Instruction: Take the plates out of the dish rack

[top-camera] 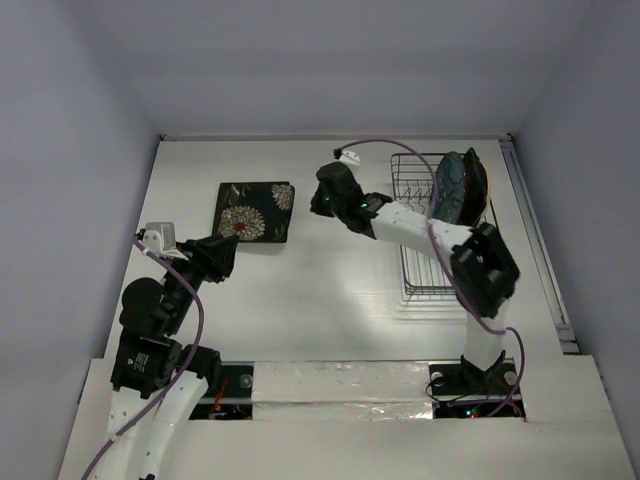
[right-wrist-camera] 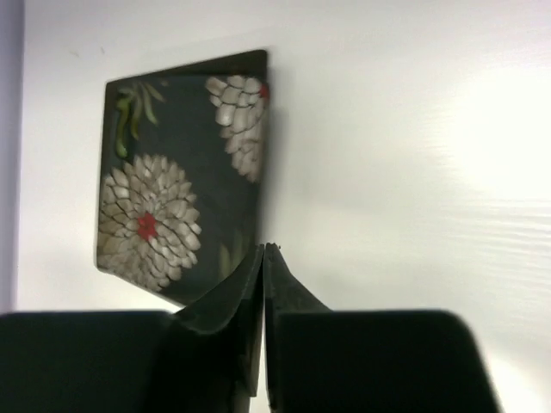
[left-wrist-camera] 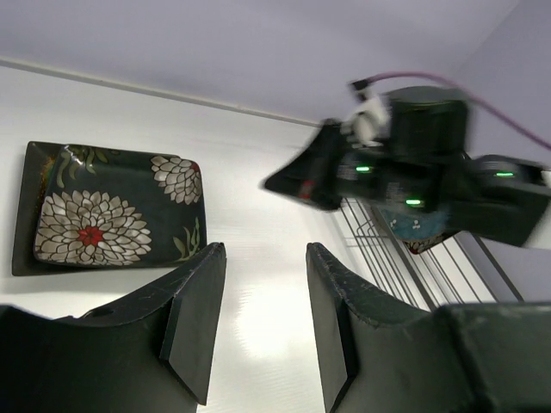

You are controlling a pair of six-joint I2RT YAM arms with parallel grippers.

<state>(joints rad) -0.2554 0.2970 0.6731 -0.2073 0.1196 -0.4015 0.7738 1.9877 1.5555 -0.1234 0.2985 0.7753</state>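
Jaws of the left gripper (left-wrist-camera: 265, 254) stand apart, empty, just short of the square plate (top-camera: 254, 211). That plate lies flat on the white table (top-camera: 320, 290), flowered back up, left of centre. Beside its right edge, not touching, the right gripper (right-wrist-camera: 264, 251) has its fingers pressed together on nothing. At the far right, the other plates (top-camera: 460, 188) stand on edge in the dish rack (top-camera: 425, 280).

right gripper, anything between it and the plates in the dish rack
Nothing visible blocks it. The right gripper, shut and empty, hangs over the table left of the dish rack; the plates stand upright at its far end, with only the low wire side between. The flat square plate lies the other way.
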